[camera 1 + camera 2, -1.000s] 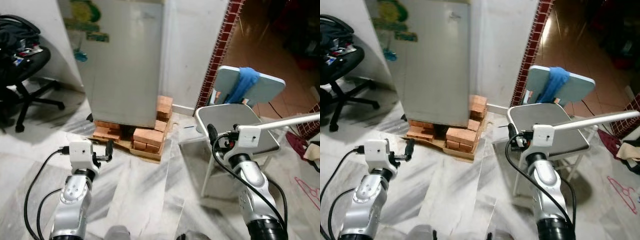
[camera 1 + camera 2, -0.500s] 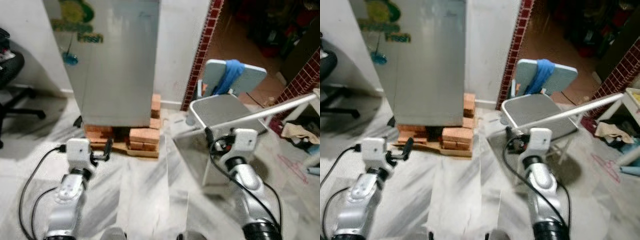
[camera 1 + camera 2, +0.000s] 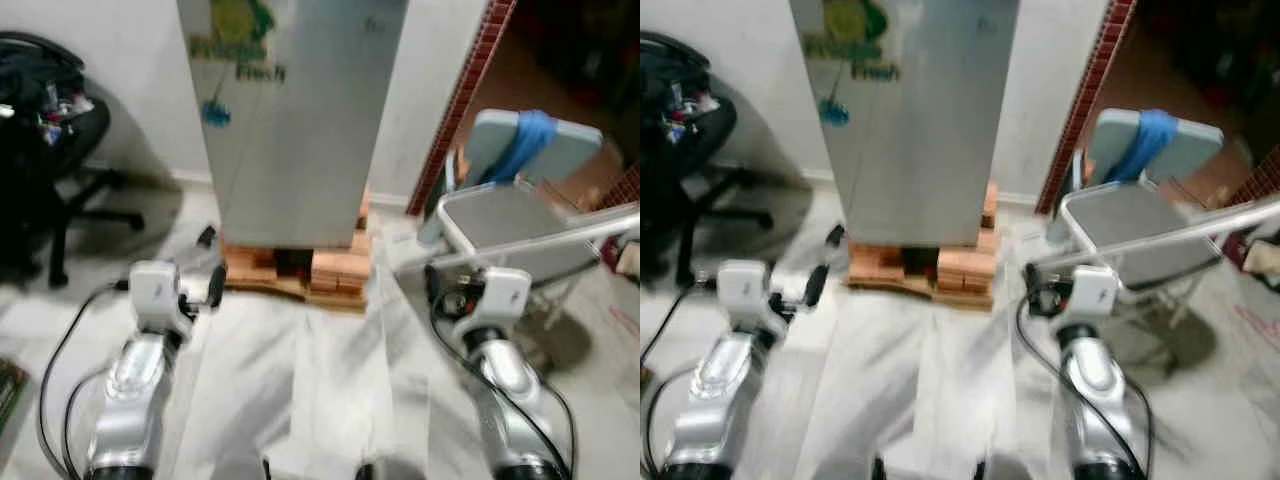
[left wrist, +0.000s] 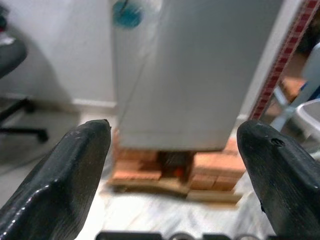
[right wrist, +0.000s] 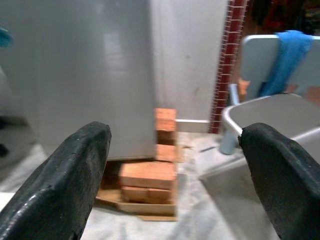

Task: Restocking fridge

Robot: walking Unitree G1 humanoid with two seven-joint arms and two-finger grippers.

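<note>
A tall grey fridge (image 3: 300, 120) with its door closed is seen straight ahead against the white wall, raised on a stack of bricks (image 3: 335, 270) over a wooden board on the marble floor (image 3: 330, 380). The left gripper (image 4: 172, 150) and the right gripper (image 5: 175, 150) are both held up in front of the body, each with its fingers spread wide and nothing between them, well short of the fridge. A black office chair (image 3: 45, 130) is placed to the left, and a grey folding chair (image 3: 520, 210) with a blue cloth (image 3: 522, 140) draped over its back is placed to the right beside a red tiled doorway edge (image 3: 462, 100).
</note>
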